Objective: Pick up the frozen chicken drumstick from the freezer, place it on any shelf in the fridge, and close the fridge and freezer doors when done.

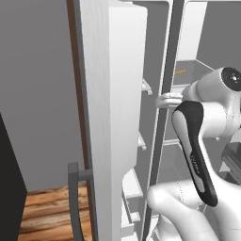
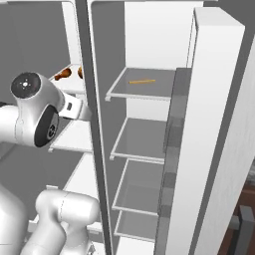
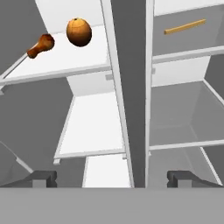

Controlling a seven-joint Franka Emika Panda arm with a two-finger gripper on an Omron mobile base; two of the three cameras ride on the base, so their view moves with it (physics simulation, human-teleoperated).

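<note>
In the hand view the frozen chicken drumstick lies on an upper white shelf of the freezer, beside a round orange item. From the right base view the drumstick shows at the same shelf's left edge. My gripper is open, nothing between its fingertips, and it faces the centre divider well below the drumstick. The fridge stands right of the divider, its grey shelf carrying a thin yellow stick. Both doors stand open: freezer door, fridge door.
Lower white freezer shelves and grey fridge shelves are bare. The freezer door's dark handle juts out at the left over a wood floor. My white arm stands close before the divider.
</note>
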